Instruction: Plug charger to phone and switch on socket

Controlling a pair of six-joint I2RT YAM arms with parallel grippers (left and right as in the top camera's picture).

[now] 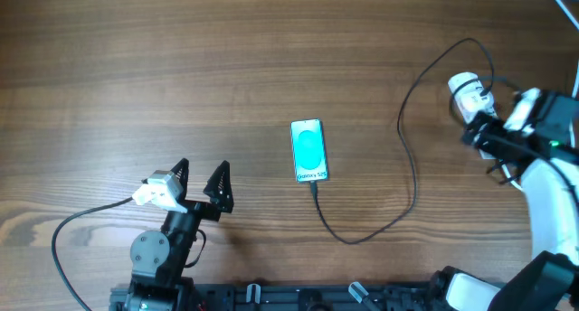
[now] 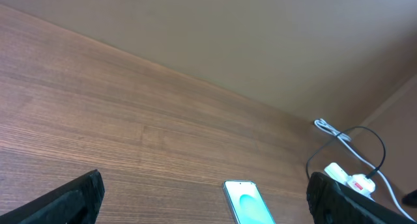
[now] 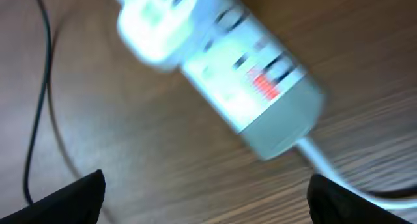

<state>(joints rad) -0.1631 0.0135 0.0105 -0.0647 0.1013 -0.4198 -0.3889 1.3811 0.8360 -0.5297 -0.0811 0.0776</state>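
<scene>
**Q:** What do we read for the left gripper (image 1: 201,171)?

**A:** We see its jaws spread wide with nothing between them. It hovers over bare wood of the table (image 1: 181,58). The phone (image 1: 308,151) lies flat and screen up, ahead of this gripper and off to its right, well apart from both fingers.

**Q:** And the right gripper (image 3: 205,201)?

**A:** We see it wide open too, gripping nothing. The socket (image 3: 247,74) lies straight ahead of it, running diagonally across the span between the two fingertips and touching neither. The wrist view is blurred. We can make out a red switch mark (image 3: 264,86), a white block (image 3: 153,22) at the socket's far end, and the thick white cord (image 3: 326,162) leaving the near end toward the gripper's right finger.

**Q:** Where do we locate the charger (image 1: 401,121)?

**A:** It runs as a loose black loop across the table, from beside the socket to the left of the right gripper. Its end meets the phone's short edge, the one nearer the left gripper's side. We cannot tell whether the plug is fully seated.
</scene>
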